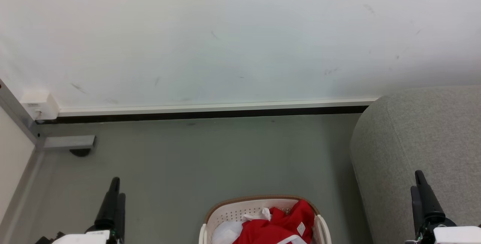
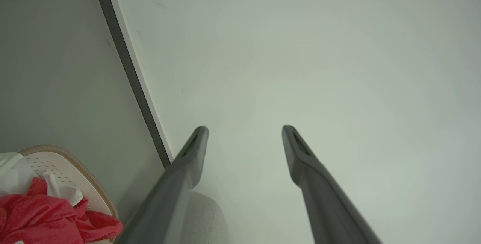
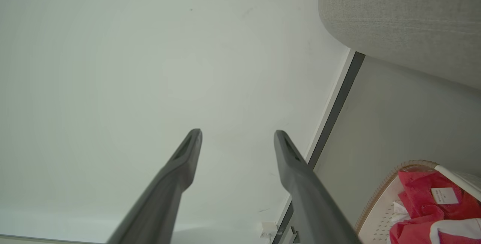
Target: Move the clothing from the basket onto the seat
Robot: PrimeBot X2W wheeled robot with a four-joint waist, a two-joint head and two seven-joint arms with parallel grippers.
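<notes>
progress: not started as far as you can see. The red clothing (image 1: 276,225) is heaped in the basket (image 1: 229,208), and none is on the part of the seat (image 1: 413,135) that shows.
left to do: everything. You reach in, grab, carry to the seat and repeat.
left gripper (image 2: 245,129): jaws spread wide, nothing between them.
right gripper (image 3: 237,133): same, spread wide and empty.
clothing vs jaws: low and left of the left jaws in the left wrist view, low and right of the right jaws in the right wrist view. It is well apart from both, back behind the tips, between the two arms.
white cloth (image 1: 225,232): in the basket next to the red, on the left-jaw side. Not your target.
seat vs jaws: up and right of the right jaws, much nearer to them than to the left pair.
arm pose: both arms are parked either side of the basket, fingers aimed ahead at the wall (image 1: 240,37), not down. My read is you'll have to tip one wrist down to reach the pile.
</notes>
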